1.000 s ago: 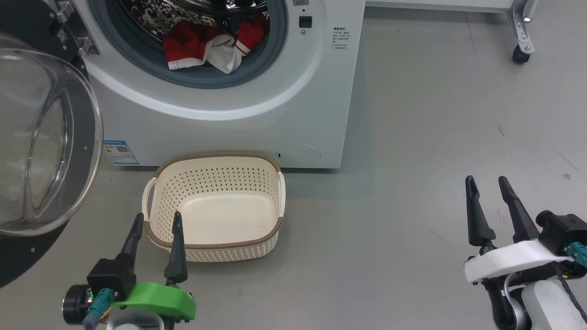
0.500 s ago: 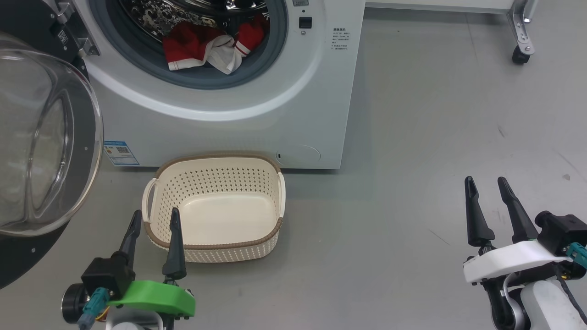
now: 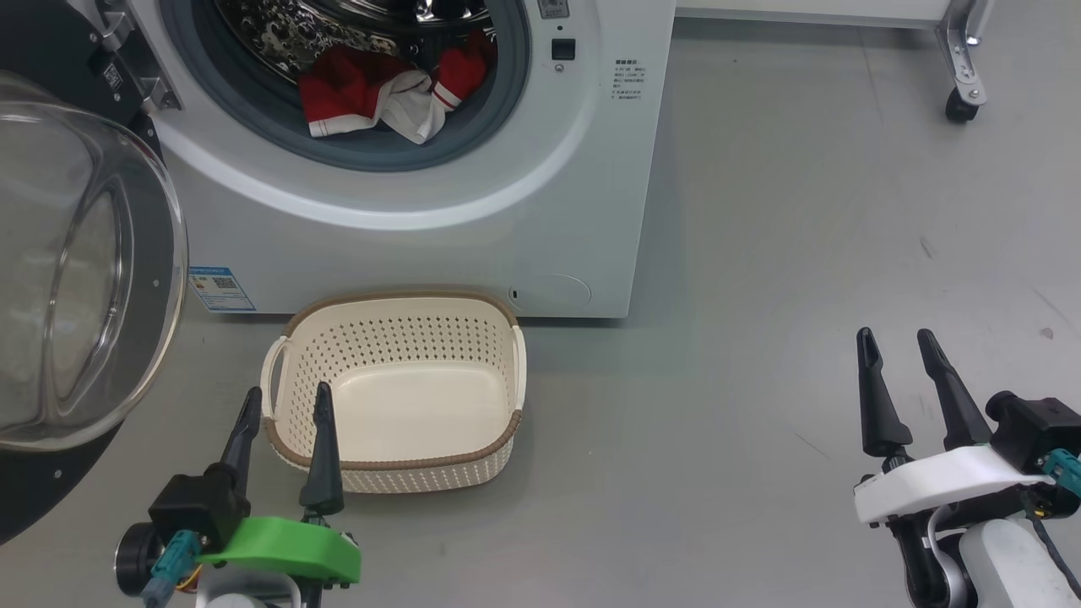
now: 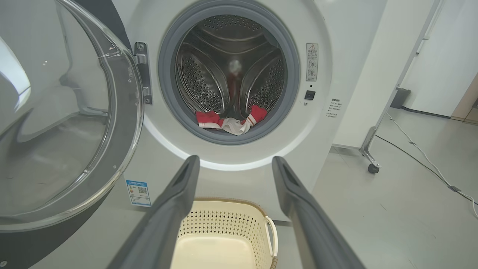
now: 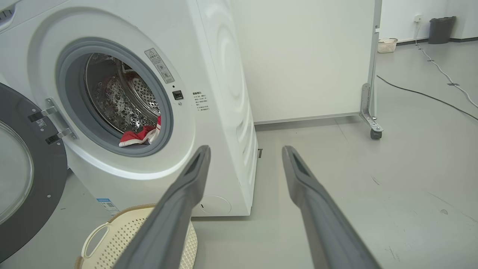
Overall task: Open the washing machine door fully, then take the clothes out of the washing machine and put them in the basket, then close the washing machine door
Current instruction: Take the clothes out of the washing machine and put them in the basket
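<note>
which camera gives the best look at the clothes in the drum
The head view: the clothes look largest there, red fabric, white part and striped trim all clear. The left wrist view shows them head-on but smaller; the right wrist view sees them at an angle, partly cut off by the grey gasket.

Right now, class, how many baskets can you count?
2: the cream basket before the washing machine, and a small pale basket by the far wall. Others may be hidden.
</note>
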Available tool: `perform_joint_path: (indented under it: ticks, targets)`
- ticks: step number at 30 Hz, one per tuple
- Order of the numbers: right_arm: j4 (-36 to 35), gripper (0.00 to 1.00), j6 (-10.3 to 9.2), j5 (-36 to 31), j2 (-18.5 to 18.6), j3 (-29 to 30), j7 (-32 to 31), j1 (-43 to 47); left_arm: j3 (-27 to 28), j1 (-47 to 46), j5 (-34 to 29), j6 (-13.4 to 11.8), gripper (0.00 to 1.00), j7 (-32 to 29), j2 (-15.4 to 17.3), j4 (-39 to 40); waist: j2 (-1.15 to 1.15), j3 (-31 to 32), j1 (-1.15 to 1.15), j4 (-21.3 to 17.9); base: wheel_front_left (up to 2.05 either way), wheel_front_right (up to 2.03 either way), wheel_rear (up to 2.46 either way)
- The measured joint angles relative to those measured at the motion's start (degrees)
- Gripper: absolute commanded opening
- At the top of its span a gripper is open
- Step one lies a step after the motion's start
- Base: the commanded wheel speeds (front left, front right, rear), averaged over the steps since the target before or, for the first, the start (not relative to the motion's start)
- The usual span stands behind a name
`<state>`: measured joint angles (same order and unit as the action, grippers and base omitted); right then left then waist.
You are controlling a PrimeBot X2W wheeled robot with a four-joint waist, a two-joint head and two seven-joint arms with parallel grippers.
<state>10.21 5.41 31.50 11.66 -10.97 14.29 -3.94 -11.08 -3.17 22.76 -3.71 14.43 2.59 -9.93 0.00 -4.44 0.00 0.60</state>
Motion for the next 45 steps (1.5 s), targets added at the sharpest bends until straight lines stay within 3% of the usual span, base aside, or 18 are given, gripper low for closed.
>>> perform_joint_path:
  ticks: [27, 45]
  targets:
    - [0.6, 1.00, 0.07, -0.8, 0.0, -0.4, 0.0, 0.1, -0.1, 0.1, -2.0, -1.1, 1.00, 0.0, 0.0, -0.6, 0.00, 0.3, 0.00, 0.5, 1.08, -1.08, 0.00]
    - [0.6, 1.00, 0.07, -0.8, 0.0, -0.1, 0.0, 0.1, -0.4, 0.1, -2.4, -1.6, 1.00, 0.0, 0.0, -0.5, 0.00, -0.1, 0.00, 0.6, 0.44, -0.44, 0.00]
